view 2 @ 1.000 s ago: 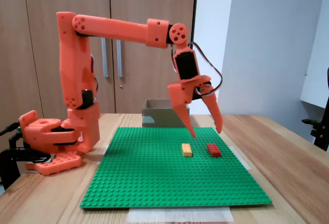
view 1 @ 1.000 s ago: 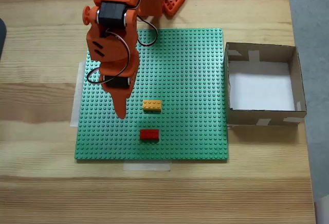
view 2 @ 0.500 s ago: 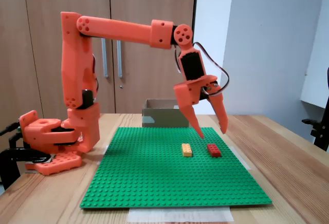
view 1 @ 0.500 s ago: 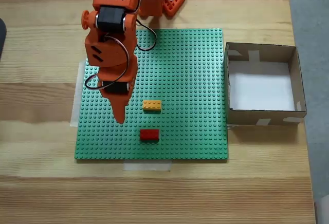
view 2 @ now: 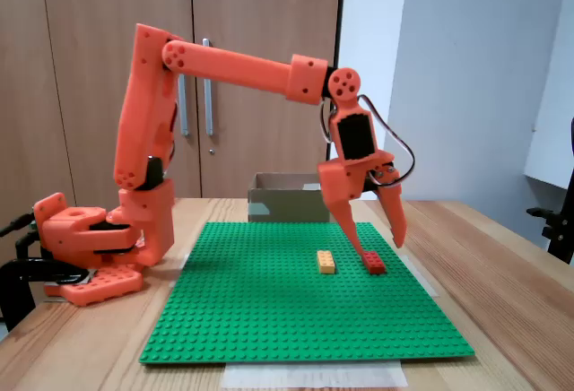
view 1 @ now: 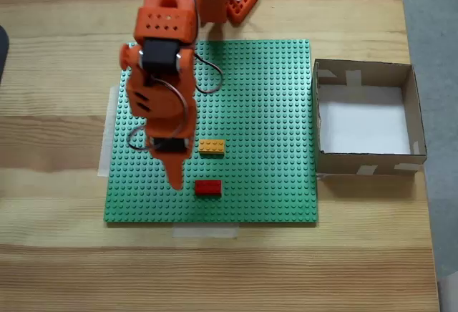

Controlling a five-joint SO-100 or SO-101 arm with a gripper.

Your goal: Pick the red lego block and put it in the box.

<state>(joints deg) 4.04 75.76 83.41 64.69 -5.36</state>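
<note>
The orange gripper [view 2: 379, 253] hangs with its jaws spread wide and nothing between them, fingertips down close over the red lego block [view 2: 373, 263] in the side-on fixed view. From above, the gripper [view 1: 176, 176] sits just left of the red lego block [view 1: 208, 188], which lies low on the green baseplate [view 1: 272, 111] (an orange-yellow brick [view 1: 211, 147] rests just above it in the frame). The box [view 1: 409, 111] stands at the right of the frame on the desk [view 1: 57, 255], touching the baseplate's edge.

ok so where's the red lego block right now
In the top-down fixed view, the red lego block sits on the green baseplate near its lower edge, just below the orange brick.
</note>
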